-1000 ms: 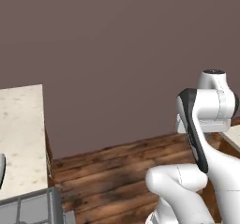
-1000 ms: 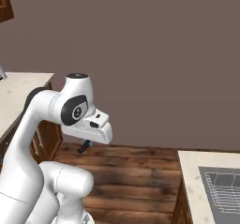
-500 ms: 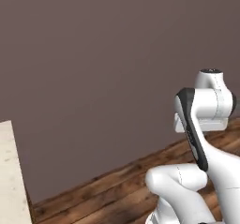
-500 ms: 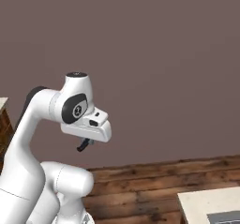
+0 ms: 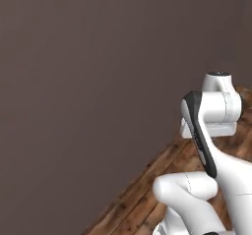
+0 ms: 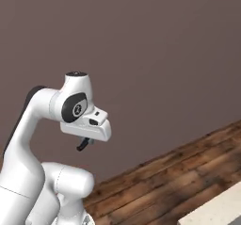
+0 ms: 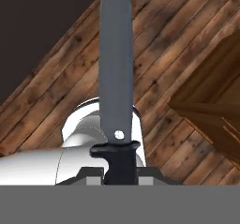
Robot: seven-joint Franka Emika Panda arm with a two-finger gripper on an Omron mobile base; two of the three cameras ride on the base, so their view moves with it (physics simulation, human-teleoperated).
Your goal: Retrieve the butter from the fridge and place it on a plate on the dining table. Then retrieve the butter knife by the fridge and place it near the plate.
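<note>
A: Hand view: the knife (image 7: pixel 116 68) is seen gripped by its dark handle at the bottom of the frame, with the grey blade running straight up the middle. The gripper (image 7: pixel 120 173) is closed tight on the handle. Beyond the blade, a plank floor (image 7: pixel 187 45) is shown, with a dark wall (image 7: pixel 42 26) at the upper left and a brown wooden corner (image 7: pixel 213 110) at the right.

B: Is the knife seen from the base cameras?

A: In the right base view a small dark piece (image 6: pixel 83 144) is seen hanging under the white hand; whether it is the knife's handle or a finger cannot be told. In the left base view the hand is hidden behind the arm's upper joint (image 5: pixel 216 103), so no grip is shown there.

B: What else is shown around the arm?

A: In both base views a plain brown-grey wall is seen, with the floor meeting it at a slant. A pale speckled countertop (image 6: pixel 216 212) is seen at the lower right corner of the right base view. The arm is held folded and high, with the knife well above the floor, touching nothing else.
</note>
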